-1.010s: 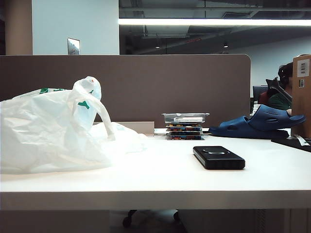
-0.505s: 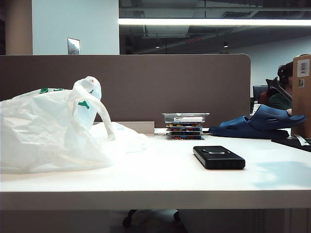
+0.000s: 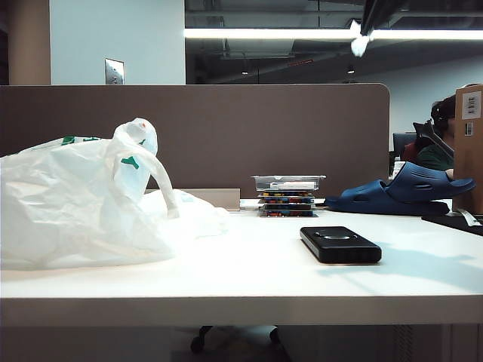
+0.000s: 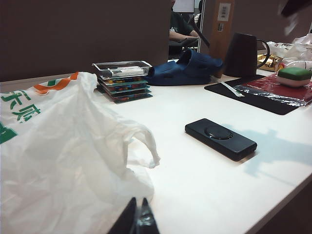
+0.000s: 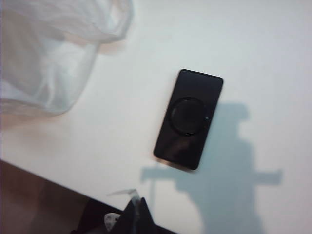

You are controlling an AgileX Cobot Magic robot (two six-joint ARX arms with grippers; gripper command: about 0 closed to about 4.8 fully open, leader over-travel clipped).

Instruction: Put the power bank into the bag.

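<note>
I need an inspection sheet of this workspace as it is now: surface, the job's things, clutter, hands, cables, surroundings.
Surface: white table, bare around the job's things.
Job's things: flat black rectangular power bank lies flat on the table, outside the large crinkled white plastic bag, which lies apart from it on the exterior view's left.
Clutter: stack of clear flat boxes and dark blue slide sandals at the back; dark mug and black mat at the side.
Hands: left hand shut, low beside the bag, holding nothing; right hand shut, above the power bank, holding nothing.
Cables: nothing seen.
Surroundings: brown partition; a person seated behind it.
</note>
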